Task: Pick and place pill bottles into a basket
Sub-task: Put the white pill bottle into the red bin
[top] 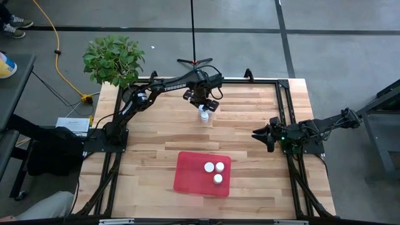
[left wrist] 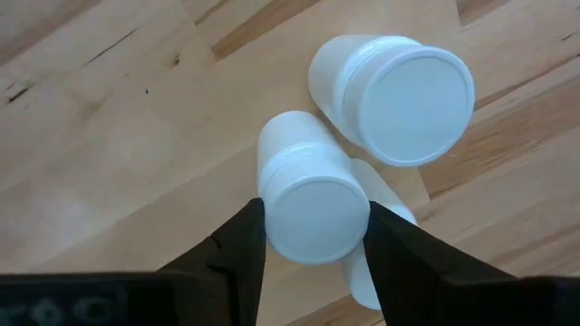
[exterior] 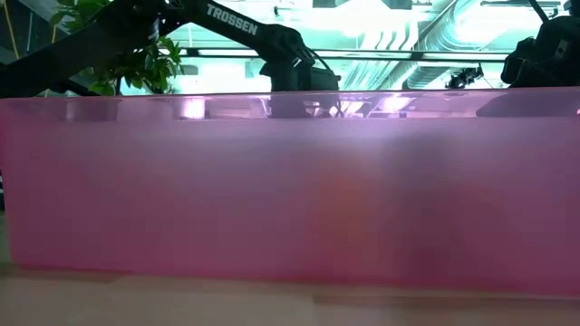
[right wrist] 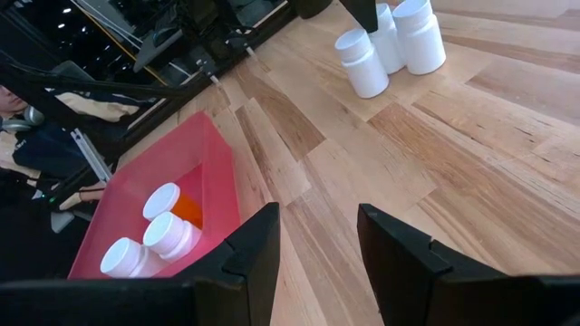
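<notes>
Red basket (top: 190, 174): near tabletop (top: 150, 134) edge, held three pill bottles (top: 214, 171). Left claw (left wrist: 313, 237): gripped one bottle (left wrist: 308, 195) among three far-side. Right claw (right wrist: 317, 237): open, waiting right.

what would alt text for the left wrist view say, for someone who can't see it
The left pincer has its two dark fingers on either side of the cap of a white pill bottle standing on the wooden table. A second, wider white bottle stands right beside it, and part of a third shows behind the right finger.
</notes>
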Available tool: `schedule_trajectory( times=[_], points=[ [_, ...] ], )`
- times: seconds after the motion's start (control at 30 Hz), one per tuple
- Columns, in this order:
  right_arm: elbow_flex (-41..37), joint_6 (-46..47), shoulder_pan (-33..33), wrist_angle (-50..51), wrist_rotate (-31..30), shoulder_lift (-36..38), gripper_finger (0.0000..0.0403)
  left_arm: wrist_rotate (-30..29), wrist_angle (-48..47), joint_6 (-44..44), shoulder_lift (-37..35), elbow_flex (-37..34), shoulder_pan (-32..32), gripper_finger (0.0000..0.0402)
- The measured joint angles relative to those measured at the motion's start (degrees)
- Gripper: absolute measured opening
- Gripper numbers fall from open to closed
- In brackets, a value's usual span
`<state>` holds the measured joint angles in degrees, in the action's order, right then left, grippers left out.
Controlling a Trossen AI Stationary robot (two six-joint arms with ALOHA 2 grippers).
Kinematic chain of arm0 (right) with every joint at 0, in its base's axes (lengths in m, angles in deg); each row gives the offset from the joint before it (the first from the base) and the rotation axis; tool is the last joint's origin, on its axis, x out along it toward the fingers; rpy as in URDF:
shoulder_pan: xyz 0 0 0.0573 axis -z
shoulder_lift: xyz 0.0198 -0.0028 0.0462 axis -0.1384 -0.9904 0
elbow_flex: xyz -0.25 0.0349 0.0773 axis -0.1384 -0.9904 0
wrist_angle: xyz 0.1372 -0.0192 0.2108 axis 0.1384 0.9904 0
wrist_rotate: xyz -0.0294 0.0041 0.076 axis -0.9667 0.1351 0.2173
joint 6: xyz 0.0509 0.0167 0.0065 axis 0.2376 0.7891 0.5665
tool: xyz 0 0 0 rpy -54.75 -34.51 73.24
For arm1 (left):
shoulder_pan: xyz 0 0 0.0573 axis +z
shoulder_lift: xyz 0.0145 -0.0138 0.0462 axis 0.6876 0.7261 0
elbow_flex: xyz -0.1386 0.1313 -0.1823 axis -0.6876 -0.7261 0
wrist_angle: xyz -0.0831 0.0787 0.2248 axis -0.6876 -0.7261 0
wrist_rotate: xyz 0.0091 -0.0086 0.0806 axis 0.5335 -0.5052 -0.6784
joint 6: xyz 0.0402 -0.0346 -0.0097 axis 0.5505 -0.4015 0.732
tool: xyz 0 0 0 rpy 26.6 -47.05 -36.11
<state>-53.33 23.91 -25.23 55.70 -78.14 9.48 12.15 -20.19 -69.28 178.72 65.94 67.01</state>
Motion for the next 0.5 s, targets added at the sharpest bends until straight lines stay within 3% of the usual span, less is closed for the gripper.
schedule_trajectory(
  times=[0.5],
  points=[
    [0.0,0.02,0.0,0.0,0.01,0.0,0.014,-1.57,-0.82,4.43,-0.07,0.02,0.0,0.0192]
  ],
)
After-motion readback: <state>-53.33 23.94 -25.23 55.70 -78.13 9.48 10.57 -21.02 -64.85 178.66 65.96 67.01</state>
